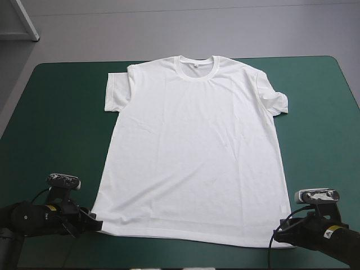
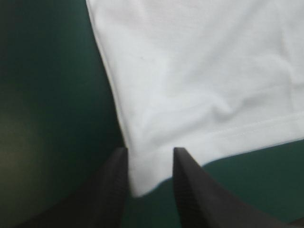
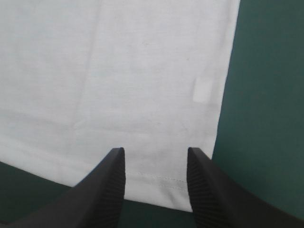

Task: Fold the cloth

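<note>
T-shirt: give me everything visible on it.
The T-shirt is white, thin knit, short-sleeved, spread flat on the teal-green cover, round collar toward the far edge, hem nearest the robot. Faint wrinkles; a small label near one hem corner. Each hem corner lies below open fingers: left gripper, right gripper.

The T-shirt (image 1: 191, 152) is soft matt cloth, the teal-green counter cover (image 1: 56, 112) smooth and matt, the right gripper (image 3: 156, 152) has finely ribbed black fingers (image 3: 108, 190).

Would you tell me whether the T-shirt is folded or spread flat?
Spread flat: the T-shirt has both sleeves out, collar and hem visible, and nothing doubled over.
</note>
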You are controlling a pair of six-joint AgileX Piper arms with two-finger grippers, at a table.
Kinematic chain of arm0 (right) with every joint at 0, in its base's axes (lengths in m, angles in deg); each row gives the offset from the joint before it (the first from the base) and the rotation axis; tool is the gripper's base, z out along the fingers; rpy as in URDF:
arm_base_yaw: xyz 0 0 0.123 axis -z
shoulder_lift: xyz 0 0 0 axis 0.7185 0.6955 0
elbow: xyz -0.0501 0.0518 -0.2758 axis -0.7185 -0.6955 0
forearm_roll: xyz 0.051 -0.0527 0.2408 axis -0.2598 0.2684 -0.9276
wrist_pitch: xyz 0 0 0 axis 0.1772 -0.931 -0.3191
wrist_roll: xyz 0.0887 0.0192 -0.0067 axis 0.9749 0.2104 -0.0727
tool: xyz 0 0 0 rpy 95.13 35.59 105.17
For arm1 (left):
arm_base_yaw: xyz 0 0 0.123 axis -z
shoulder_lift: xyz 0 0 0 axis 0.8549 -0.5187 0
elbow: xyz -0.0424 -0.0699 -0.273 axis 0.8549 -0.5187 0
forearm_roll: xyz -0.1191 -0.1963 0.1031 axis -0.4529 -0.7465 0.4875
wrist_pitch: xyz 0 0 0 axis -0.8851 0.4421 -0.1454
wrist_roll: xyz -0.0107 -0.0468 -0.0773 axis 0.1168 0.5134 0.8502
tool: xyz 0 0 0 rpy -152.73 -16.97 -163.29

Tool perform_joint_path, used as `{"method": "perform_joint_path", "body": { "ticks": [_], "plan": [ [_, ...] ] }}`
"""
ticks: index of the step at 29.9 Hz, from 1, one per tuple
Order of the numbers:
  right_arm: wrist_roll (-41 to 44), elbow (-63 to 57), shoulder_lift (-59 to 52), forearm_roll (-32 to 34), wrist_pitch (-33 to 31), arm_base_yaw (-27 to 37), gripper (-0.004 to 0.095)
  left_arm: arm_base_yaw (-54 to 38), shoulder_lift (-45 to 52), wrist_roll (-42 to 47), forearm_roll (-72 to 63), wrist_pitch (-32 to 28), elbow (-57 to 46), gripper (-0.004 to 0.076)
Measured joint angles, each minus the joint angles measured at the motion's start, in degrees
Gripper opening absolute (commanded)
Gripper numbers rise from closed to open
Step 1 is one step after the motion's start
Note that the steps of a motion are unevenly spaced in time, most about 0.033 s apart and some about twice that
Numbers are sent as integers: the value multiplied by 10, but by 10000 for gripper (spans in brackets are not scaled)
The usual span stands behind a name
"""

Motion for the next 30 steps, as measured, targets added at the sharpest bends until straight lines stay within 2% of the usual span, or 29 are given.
{"method": "perform_joint_path", "body": {
  "ticks": [2,5,7,12,22,30],
  "plan": [
    [1,1,0,4,0,0,427,0,0,0,0,0,0,475],
    [1,12,0,13,1,0,427,0,0,0,0,-13,0,473],
    [1,26,0,18,13,0,427,0,0,8,0,-45,0,473],
    [1,74,9,34,87,0,427,0,-42,35,-15,-131,36,473],
    [-53,124,127,21,208,0,427,1,-271,-20,-95,-179,222,471],
    [-89,166,213,11,237,0,386,3,-471,-42,-114,-186,383,469]
  ]
}}
